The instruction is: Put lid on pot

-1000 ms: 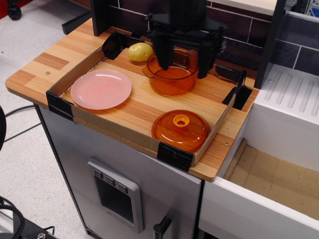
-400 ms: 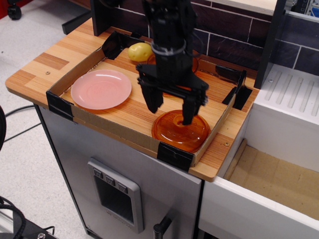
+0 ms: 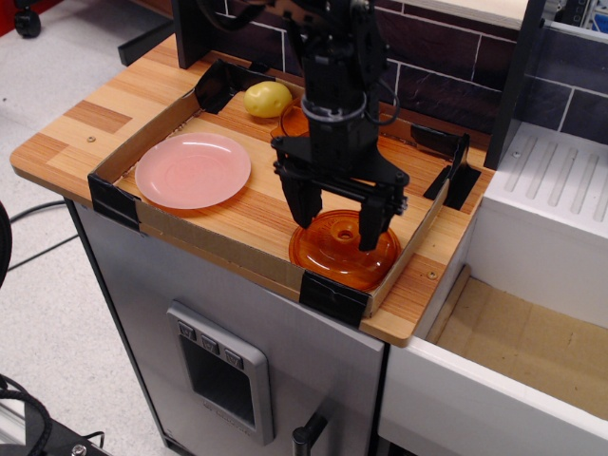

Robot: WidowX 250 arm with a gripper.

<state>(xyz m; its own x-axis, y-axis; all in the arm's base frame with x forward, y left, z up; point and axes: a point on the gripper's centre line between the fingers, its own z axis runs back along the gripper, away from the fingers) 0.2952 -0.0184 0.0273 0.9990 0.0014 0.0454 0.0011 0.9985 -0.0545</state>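
Note:
The orange domed lid [image 3: 328,258] lies at the front right of the cardboard-edged tray [image 3: 228,249]. Its round knob [image 3: 348,229] shows between my fingers. My black gripper [image 3: 337,220] is low over the lid, open, with one finger on each side of the knob and a gap to it. The orange pot [image 3: 294,120] stands at the back of the tray. It is mostly hidden behind my arm; only its left rim shows.
A flat pink plate [image 3: 193,169] lies at the tray's left. A yellow round fruit [image 3: 268,98] sits at the back, left of the pot. A dark brick wall runs behind. A white sink unit [image 3: 551,204] stands to the right of the counter.
My gripper has moved from above the pot forward and down to the lid. It now straddles the knob, lower and slightly further right than 0.4 s ago. The lid has not moved.

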